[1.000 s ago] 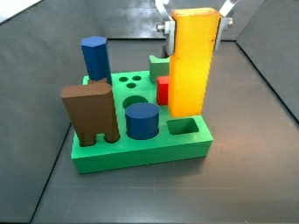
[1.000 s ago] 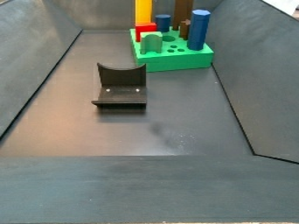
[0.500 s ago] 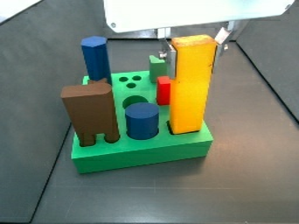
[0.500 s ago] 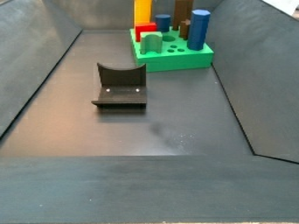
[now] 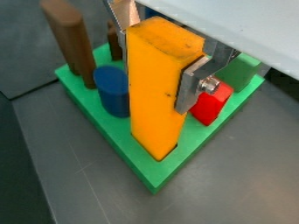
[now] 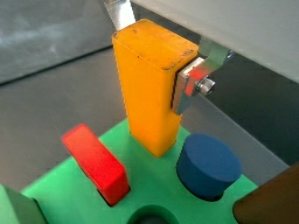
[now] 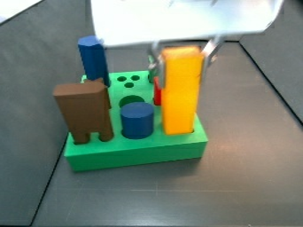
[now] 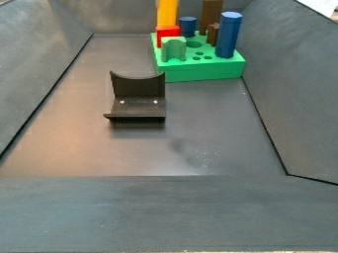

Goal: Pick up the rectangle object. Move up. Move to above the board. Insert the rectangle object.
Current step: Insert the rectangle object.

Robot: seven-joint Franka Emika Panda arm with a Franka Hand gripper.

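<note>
With its foot sunk in the bright green holed board (image 5: pixel 149 171), kept the tall yellow-orange rectangle object (image 5: pixel 160 87) upright, pinched by the gripper (image 5: pixel 160 48) for insertion.

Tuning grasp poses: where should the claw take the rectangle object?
Grip the rectangle object near its top, from above, on two opposite flat faces. It stands upright in the board with blocks crowding its base. The claw is there, fingers flanking it.
</note>
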